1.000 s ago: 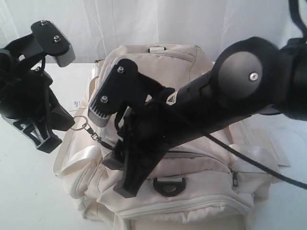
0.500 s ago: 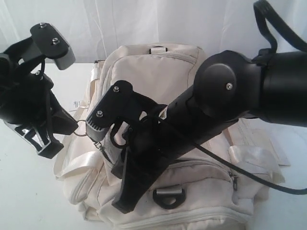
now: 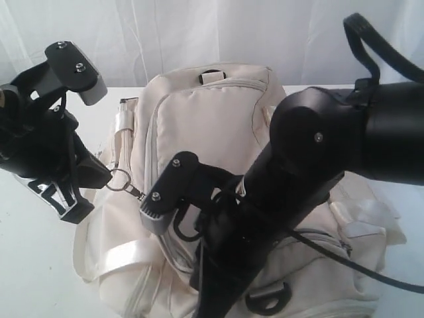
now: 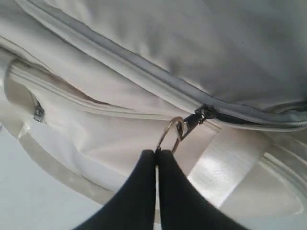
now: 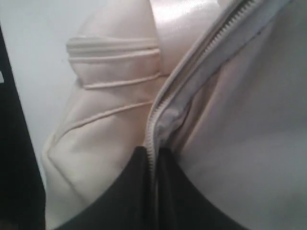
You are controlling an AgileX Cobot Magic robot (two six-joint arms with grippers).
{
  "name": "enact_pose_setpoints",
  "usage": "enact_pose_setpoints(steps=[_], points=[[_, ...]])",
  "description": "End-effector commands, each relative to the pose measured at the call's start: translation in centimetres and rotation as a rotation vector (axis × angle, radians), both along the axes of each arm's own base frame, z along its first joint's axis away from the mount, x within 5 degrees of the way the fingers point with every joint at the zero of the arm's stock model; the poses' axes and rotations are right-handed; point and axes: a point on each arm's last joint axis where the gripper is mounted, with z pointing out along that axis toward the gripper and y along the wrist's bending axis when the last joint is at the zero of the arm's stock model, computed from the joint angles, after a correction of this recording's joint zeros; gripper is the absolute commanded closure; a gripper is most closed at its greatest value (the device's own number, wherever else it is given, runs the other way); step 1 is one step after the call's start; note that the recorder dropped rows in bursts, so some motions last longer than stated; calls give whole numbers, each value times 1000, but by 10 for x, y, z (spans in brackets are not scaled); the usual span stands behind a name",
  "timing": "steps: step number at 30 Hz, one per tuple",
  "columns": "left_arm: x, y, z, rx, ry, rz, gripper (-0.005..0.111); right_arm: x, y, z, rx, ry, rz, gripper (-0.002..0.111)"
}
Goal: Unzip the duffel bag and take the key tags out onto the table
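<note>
The cream duffel bag (image 3: pixel 205 126) lies on the white table (image 3: pixel 33 271), with its back part raised. My left gripper (image 4: pixel 157 152) is at the bag's left end, shut on the metal ring (image 4: pixel 169 135) of a zipper pull (image 4: pixel 201 115); the grey zipper (image 4: pixel 120 67) runs on from there. The same ring (image 3: pixel 119 179) shows at my left gripper (image 3: pixel 105 175) in the exterior view. My right gripper (image 5: pixel 153 151) is shut on the bag's fabric edge along a zipper (image 5: pixel 211 38). The right arm (image 3: pixel 298 172) covers the bag's middle. The key tags are hidden.
A black D-ring (image 3: pixel 268 301) hangs at the bag's front. Pale webbing straps (image 3: pixel 126 255) lie over its left side. A white curtain (image 3: pixel 199 33) closes the back. Bare table (image 5: pixel 29 57) shows beside the bag.
My right gripper has closed on the bag's zipper edge, and its arm has swung lower and nearer. The bag's back part has stayed at about the same height. My left gripper keeps the ring.
</note>
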Motion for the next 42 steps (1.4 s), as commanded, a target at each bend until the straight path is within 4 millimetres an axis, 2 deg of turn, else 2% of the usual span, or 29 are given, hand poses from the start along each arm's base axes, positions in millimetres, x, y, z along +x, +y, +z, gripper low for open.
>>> enact_pose_setpoints(steps=[1, 12, 18, 23, 27, 36, 39, 42], points=[[2, 3, 4, 10, -50, 6, 107, -16, -26, -22, -238, 113, 32, 108], [2, 3, 4, 13, -52, 5, 107, -10, -55, -39, -503, 21, -88, 108], [2, 4, 4, 18, -53, 4, 107, -5, -69, -37, -637, -23, -124, 108], [2, 4, 4, 21, -53, 3, 107, 8, -77, -34, -722, -167, -193, 108], [2, 4, 4, 22, -51, 3, 107, 24, -86, -33, -729, -239, -302, 108], [1, 4, 3, 27, -45, 1, 107, 56, -103, -31, -639, -253, -465, 108], [0, 5, 3, 34, -33, -1, 107, 68, -104, -27, -594, -279, -494, 108], [0, 5, 2, 36, -29, -2, 107, 81, -97, -32, -586, -316, -484, 108]])
